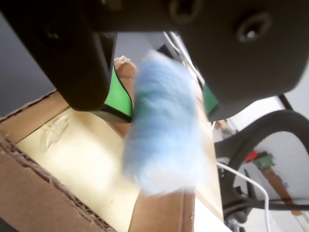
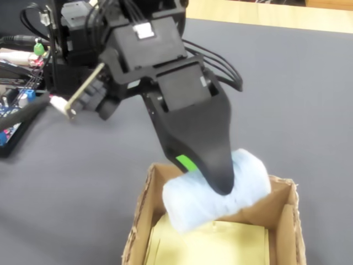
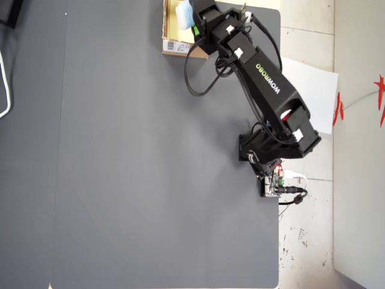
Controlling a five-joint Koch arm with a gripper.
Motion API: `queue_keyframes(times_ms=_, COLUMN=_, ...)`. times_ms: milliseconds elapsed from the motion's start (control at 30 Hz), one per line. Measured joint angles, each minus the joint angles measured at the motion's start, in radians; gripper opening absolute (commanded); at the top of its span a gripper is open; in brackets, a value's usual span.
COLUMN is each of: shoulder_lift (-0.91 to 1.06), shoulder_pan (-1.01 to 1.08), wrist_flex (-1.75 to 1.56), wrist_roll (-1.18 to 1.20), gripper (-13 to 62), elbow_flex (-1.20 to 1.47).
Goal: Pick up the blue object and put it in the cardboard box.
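Right up against the wrist cam, the black gripper (image 1: 159,104) body fills the top of frame, w/ the blue object (image 1: 164,128) hanging blurred just under it. Green pad on one finger (image 1: 118,96) sits tight against the block's side; other jaw is on the far side, so it looks pinched btwn the two, jaws only as wide as the soft block allows. Fixed view backs that up: gripper (image 2: 218,182) pointing down, black finger (image 2: 204,149) across the block's middle, blue object (image 2: 220,190) bulging out either side, squashed a bit.

Where's the block? Over the mouth of the cardboard box (image 2: 140,221), about at rim level, not resting on the pale floor yet as far as I can tell. Overhead view: cardboard box (image 3: 170,30) at the top edge of the grey table (image 3: 120,150), barcode label facing down-frame, gripper (image 3: 194,21) right on top of it.

Step in hand, I'd say: the drop. To do it well, get the block fully inside the walls first. In the fixed view its right end hangs close to the far wall, so nudge toward centre, dip a touch lower, then open wide. It's spongy, may cling to a pad, so open fully and lift straight up, no sideways drag on the cardboard.

Count: 1 blue object, 1 cardboard box, 1 arm, 1 gripper. Nothing else loose on the mat.
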Motion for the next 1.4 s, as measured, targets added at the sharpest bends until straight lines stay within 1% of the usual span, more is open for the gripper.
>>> queue_keyframes(times_ms=300, shoulder_lift=0.008, shoulder_pan=-0.003, wrist_flex=-0.005, wrist_roll=0.0, gripper=30.8, elbow_flex=0.002)
queue_keyframes(times_ms=467, shoulder_lift=0.083, shoulder_pan=-0.054, wrist_flex=-0.112, wrist_roll=0.041, gripper=30.8, elbow_flex=0.06)
queue_keyframes(times_ms=700, shoulder_lift=0.225, shoulder_pan=-0.199, wrist_flex=-0.221, wrist_roll=0.11, gripper=30.8, elbow_flex=0.218)
queue_keyframes(times_ms=800, shoulder_lift=0.307, shoulder_pan=-0.272, wrist_flex=-0.282, wrist_roll=0.127, gripper=30.9, elbow_flex=0.327)
queue_keyframes(times_ms=867, shoulder_lift=0.357, shoulder_pan=-0.33, wrist_flex=-0.319, wrist_roll=0.133, gripper=32.5, elbow_flex=0.394)
queue_keyframes(times_ms=1067, shoulder_lift=0.508, shoulder_pan=-0.502, wrist_flex=-0.38, wrist_roll=0.137, gripper=32.6, elbow_flex=0.574)
queue_keyframes(times_ms=1400, shoulder_lift=0.657, shoulder_pan=-0.675, wrist_flex=-0.407, wrist_roll=0.147, gripper=32.5, elbow_flex=0.811)
